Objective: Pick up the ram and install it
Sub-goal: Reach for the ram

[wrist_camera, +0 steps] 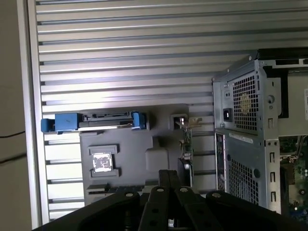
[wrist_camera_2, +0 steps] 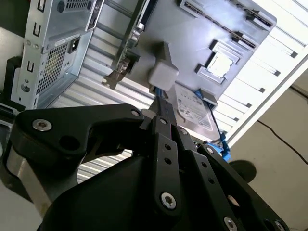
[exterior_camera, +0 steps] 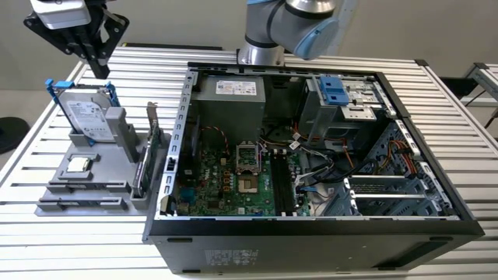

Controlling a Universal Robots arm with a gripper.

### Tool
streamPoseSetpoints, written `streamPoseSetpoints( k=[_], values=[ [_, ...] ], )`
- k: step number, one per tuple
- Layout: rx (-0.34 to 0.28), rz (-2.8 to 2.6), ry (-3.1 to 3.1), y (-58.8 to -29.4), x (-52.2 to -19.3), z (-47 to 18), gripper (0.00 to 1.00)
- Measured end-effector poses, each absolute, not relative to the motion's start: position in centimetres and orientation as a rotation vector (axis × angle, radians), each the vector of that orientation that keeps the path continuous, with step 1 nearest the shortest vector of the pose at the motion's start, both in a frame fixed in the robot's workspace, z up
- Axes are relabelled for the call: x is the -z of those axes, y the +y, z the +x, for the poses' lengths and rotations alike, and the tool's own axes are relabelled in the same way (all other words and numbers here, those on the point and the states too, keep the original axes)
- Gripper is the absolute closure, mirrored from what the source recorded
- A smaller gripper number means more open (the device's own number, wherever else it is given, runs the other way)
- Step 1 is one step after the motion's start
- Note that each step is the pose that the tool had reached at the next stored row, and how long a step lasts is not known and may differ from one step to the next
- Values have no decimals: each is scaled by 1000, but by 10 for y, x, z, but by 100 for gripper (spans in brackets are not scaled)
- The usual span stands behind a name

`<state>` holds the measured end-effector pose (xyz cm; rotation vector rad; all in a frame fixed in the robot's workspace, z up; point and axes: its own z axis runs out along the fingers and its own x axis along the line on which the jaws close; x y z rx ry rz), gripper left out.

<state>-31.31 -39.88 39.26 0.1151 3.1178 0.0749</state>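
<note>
My black gripper (exterior_camera: 100, 71) hangs above the table's far corner on the exterior view's left, over the hard drive's back end. Its fingers are pressed together with nothing between them, as both wrist views show (wrist_camera_2: 160, 103) (wrist_camera: 168, 174). The ram (exterior_camera: 141, 173) looks like the narrow stick standing on edge at the front left of the grey holder (exterior_camera: 86, 195), well below and in front of the gripper. Beside it stands an upright green card (exterior_camera: 158, 142) (wrist_camera: 186, 144) with a metal bracket. The open computer case (exterior_camera: 435, 192) shows its motherboard (exterior_camera: 225, 181) and dark memory slots (exterior_camera: 285, 188).
A silver hard drive with blue rails (exterior_camera: 84, 115) (wrist_camera_2: 195, 108) (wrist_camera: 94, 121) leans in the holder. A processor chip (exterior_camera: 78, 165) (wrist_camera_2: 219, 65) (wrist_camera: 102, 162) lies beside it. The arm's base (exterior_camera: 260, 53) stands behind the case. The slatted metal table (exterior_camera: 55, 233) ends just left of the holder.
</note>
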Motion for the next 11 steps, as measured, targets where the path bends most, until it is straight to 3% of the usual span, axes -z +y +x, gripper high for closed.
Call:
streamPoseSetpoints(
  k=[11],
  values=[
    [-75, 115, 3118, -399, -393, -328, 100]
  ],
)
